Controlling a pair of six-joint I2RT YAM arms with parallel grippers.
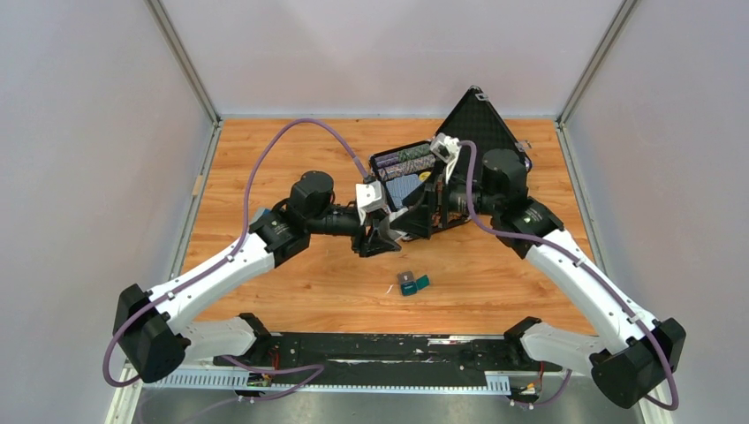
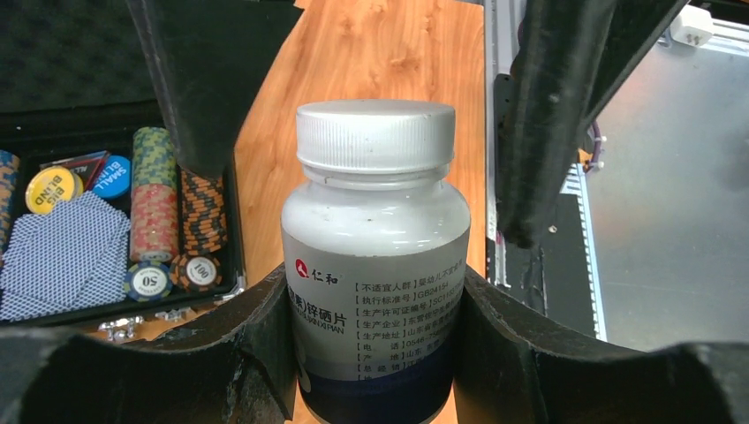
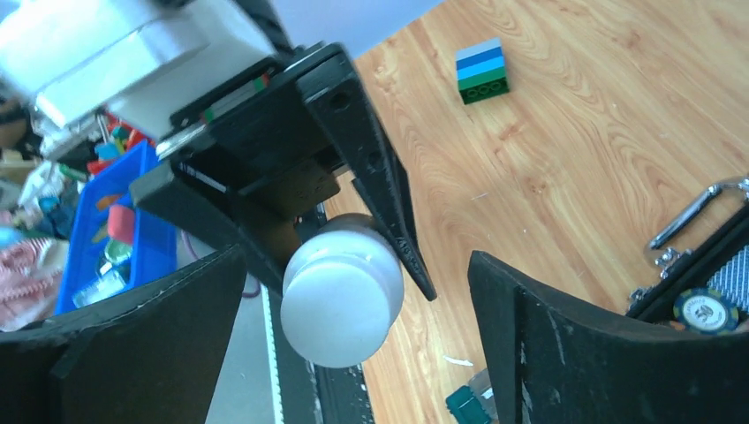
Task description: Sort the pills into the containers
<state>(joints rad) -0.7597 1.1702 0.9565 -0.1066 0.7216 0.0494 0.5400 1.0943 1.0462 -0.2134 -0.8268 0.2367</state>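
Bottle [image 2: 375, 256] sits clamped in left pincer [image 2: 375, 375], chip case [image 2: 88, 221] alongside.

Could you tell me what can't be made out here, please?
Pills: none visible; the white pill bottle is opaque, cap on.
Bottle label, left wrist view: sides covered by fingers of the left gripper.
Inside of the teal box: too small in top view, cut by bottom edge in right wrist view.

A black chip case [image 1: 484, 124] is seen open on the wooden table [image 1: 291, 159]. Inside the case, stacked chips [image 2: 155, 199] are set beside blue-backed cards [image 2: 62, 256], with a yellow button [image 2: 51, 190] and a blue button [image 2: 110, 175] above the cards. A striped brick [image 3: 482, 71] is seen well apart from the case, and a blue bin [image 3: 84, 221] farther still, off the table.
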